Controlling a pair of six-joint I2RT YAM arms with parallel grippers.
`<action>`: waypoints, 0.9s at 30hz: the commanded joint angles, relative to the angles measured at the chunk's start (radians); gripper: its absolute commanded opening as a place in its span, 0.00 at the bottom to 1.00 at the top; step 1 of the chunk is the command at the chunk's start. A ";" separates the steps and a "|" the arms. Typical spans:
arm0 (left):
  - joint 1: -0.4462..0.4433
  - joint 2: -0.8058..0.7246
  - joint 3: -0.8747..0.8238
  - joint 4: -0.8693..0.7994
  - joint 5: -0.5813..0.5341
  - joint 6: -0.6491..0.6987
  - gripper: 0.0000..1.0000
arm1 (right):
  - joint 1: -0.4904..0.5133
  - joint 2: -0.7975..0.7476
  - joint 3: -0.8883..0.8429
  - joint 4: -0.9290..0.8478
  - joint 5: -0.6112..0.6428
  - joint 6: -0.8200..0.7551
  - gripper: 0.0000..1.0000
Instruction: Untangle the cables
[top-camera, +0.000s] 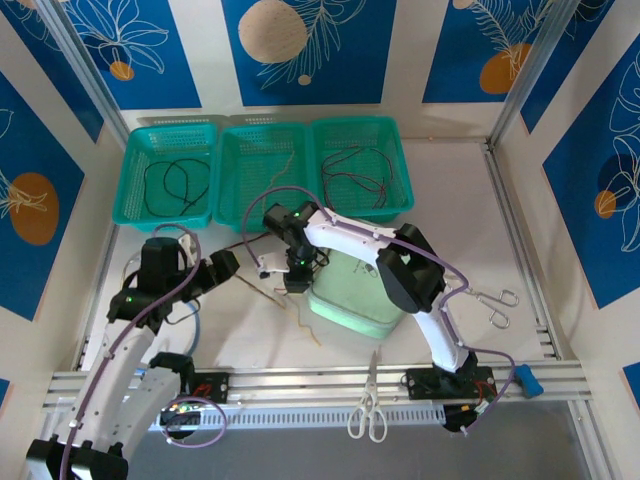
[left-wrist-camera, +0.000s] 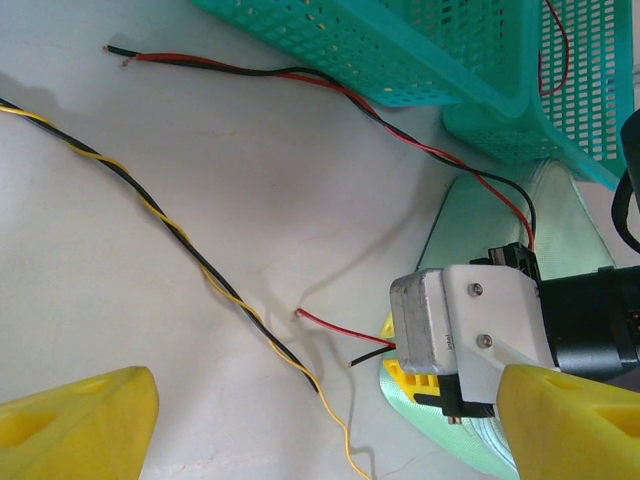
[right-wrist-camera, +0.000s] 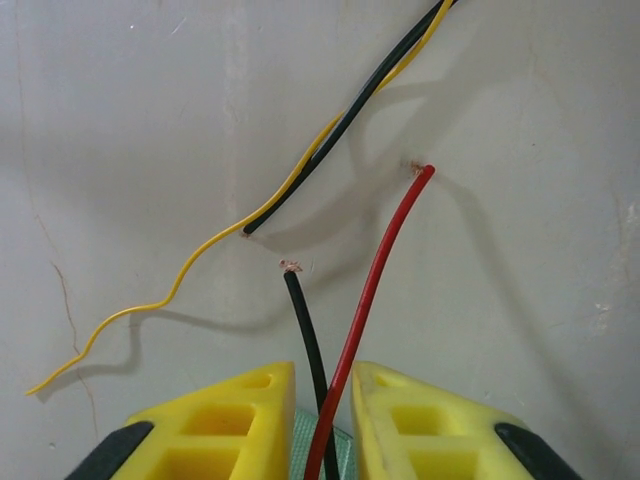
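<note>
Right gripper (right-wrist-camera: 323, 385) was narrow, closing on the red-and-black pair (left-wrist-camera: 330, 85) just short of its stripped tips, at mid-table (top-camera: 470, 240). From there the pair ran leftward along the near side of the baskets (top-camera: 165, 222), its long axis roughly parallel to the far edge. Left gripper (top-camera: 222, 264) was wide, holding nothing, and was the nearer to that free run. The black-and-yellow pair (left-wrist-camera: 170, 225) lay beneath it, apart from the red one. Left arm reached in high from the near-left corner; right wrist pointed down. Judged next: the left takes the free run.
</note>
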 joint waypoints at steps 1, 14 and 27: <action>-0.004 -0.013 0.043 -0.024 -0.013 0.011 0.87 | 0.009 0.032 0.038 -0.037 -0.036 -0.006 0.15; -0.004 -0.012 0.083 -0.058 -0.023 0.029 0.87 | 0.007 0.021 0.064 -0.036 -0.034 0.004 0.00; 0.006 0.112 0.495 -0.184 -0.009 0.256 0.85 | -0.094 -0.246 -0.006 0.186 -0.232 0.162 0.00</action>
